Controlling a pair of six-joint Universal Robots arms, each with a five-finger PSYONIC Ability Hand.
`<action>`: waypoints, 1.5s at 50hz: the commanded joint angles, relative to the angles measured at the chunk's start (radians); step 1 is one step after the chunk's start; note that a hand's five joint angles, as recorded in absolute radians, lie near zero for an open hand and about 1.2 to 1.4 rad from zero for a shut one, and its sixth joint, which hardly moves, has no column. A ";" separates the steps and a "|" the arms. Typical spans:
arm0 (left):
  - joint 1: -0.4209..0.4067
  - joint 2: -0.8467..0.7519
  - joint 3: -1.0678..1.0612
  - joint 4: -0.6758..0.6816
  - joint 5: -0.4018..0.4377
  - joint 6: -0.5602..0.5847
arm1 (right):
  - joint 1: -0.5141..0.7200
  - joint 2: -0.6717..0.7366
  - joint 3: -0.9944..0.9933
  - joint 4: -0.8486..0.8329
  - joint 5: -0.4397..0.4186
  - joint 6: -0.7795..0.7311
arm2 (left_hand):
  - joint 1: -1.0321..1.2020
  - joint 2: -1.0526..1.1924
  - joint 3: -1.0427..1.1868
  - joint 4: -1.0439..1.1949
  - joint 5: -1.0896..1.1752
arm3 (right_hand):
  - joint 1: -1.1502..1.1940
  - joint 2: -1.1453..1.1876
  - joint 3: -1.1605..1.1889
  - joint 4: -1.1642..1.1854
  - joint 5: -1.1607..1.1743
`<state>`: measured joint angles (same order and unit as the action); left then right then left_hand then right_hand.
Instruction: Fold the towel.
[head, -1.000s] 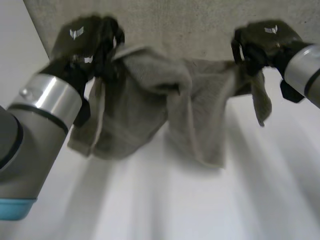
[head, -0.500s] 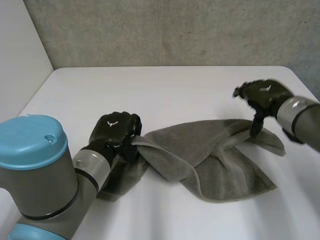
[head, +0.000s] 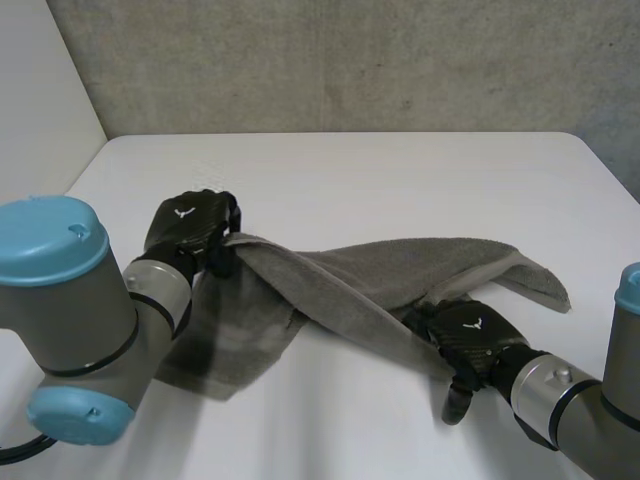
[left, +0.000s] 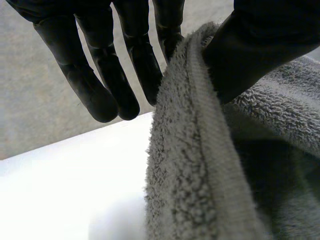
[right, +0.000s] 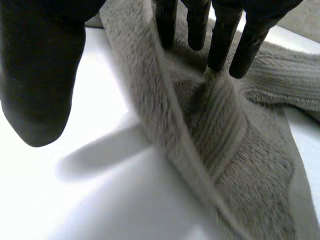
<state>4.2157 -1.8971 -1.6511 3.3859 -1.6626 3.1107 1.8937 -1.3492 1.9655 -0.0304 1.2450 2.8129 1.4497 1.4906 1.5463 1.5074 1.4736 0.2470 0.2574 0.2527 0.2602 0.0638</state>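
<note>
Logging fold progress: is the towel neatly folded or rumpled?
Rumpled: the towel lies twisted across the table, edges unaligned.

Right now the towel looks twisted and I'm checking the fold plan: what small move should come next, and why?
Probably close the right robot hand on the towel edge at its fingertips: its fingers lie straight, thumb apart, while the left robot hand pinches the other end, and the towel lies twisted.

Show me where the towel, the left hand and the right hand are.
towel (head: 370, 275), head view, on its bunched middle.
left hand (head: 185, 222), head view, on its back.
right hand (head: 470, 335), head view, on its back.
</note>
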 joint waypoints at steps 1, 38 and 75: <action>0.023 -0.028 0.001 -0.004 0.001 -0.001 | -0.011 0.005 0.030 -0.051 0.004 -0.006 | -0.053 -0.094 -0.150 -0.111 -0.252 | 0.055 0.045 0.050 0.042 0.064; 0.037 0.446 0.168 -0.234 0.123 0.048 | -0.192 -0.371 -0.733 0.372 -0.095 0.008 | -0.053 -0.094 -0.150 -0.111 -0.252 | 1.149 1.139 1.144 1.136 1.158; 0.103 -0.172 0.910 0.049 -0.028 0.419 | 0.042 0.133 -0.936 -0.528 0.361 -0.225 | -0.053 -0.094 -0.150 -0.111 -0.252 | 1.149 1.139 1.144 1.136 1.158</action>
<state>4.3082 -2.1261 -0.7807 3.2491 -1.6430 3.5381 1.9421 -1.1195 0.9505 -0.3312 1.5817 2.5571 1.4632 1.5105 1.5493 1.5077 1.5117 1.3378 1.3292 1.3329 1.3421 1.1814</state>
